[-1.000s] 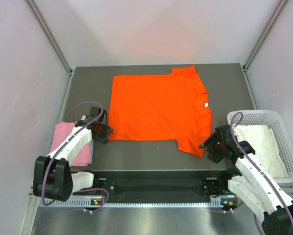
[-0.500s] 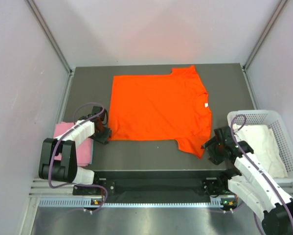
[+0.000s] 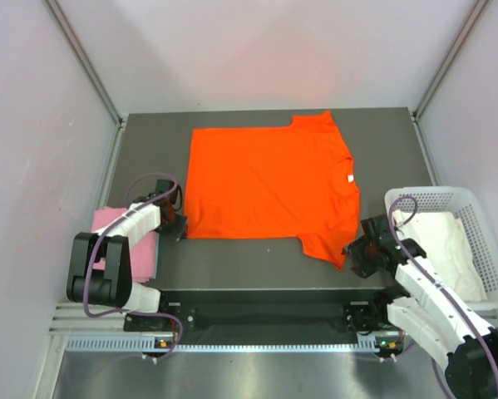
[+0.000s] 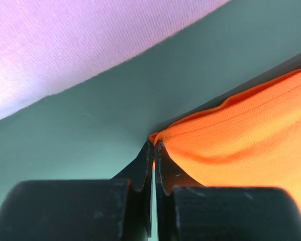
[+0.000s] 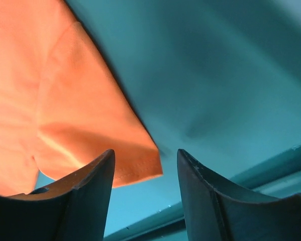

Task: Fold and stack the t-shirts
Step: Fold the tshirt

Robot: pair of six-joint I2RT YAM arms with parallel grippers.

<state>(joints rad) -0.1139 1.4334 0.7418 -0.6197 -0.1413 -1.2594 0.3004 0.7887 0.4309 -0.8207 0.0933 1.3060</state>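
Left gripper (image 4: 153, 150) pinches barest corner of orange-red t-shirt (image 3: 265, 183); could slip; right gripper (image 5: 145, 153) agape, sleeve (image 5: 90, 125) ungripped; lopsided lift.

Dark grey table (image 3: 232, 259), pale lilac walls (image 3: 32, 100)

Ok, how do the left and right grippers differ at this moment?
The left gripper is shut, pinching a hem corner of the orange t-shirt; the right gripper is open and grips nothing. The left gripper is at the shirt's near-left corner, the right gripper at its near sleeve tip. Both are low over the table, at that shirt's near edge.
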